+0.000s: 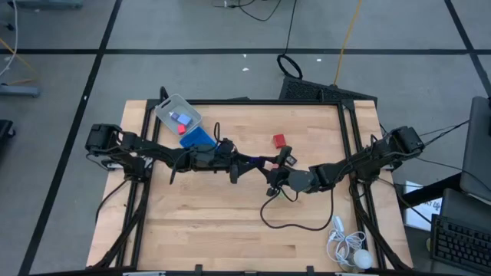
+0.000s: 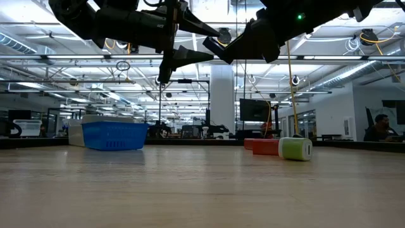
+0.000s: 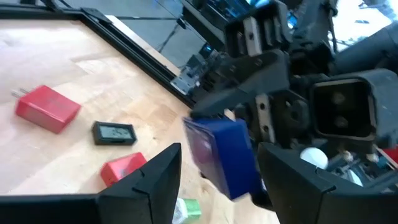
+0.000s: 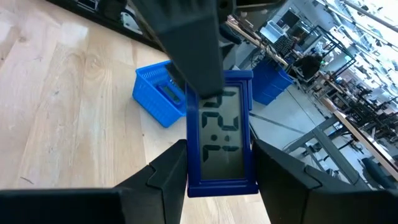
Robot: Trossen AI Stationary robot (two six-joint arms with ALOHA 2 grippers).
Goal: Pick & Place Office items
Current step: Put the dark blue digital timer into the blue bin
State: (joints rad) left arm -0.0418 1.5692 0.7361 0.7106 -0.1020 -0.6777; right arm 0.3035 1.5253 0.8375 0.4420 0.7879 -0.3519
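A blue digital clock (image 4: 221, 134) with a pale display hangs high above the table's middle, and my right gripper (image 4: 219, 163) is shut on it. My left gripper (image 3: 219, 167) faces it from the table's left, open, with one finger (image 4: 189, 43) in front of the display and the other behind the clock (image 3: 221, 155); whether they touch it does not show. Below on the wood lie two red blocks (image 3: 46, 109) (image 3: 124, 168), a dark piece with a pale centre (image 3: 114, 132) and a green piece (image 2: 295, 149). My right gripper pinches the clock's two narrow side edges (image 4: 191, 168) between its two fingers, at one end of the frame. The fingers come almost level from the table's right. The clock is lifted clear of the table, and its other end sticks out toward my left gripper.
A blue tray (image 1: 198, 139) and a clear plastic box (image 1: 178, 113) stand at the far left. A white corded gadget (image 1: 347, 249) lies at the near right corner, and a black cable (image 1: 295, 224) loops over the near middle.
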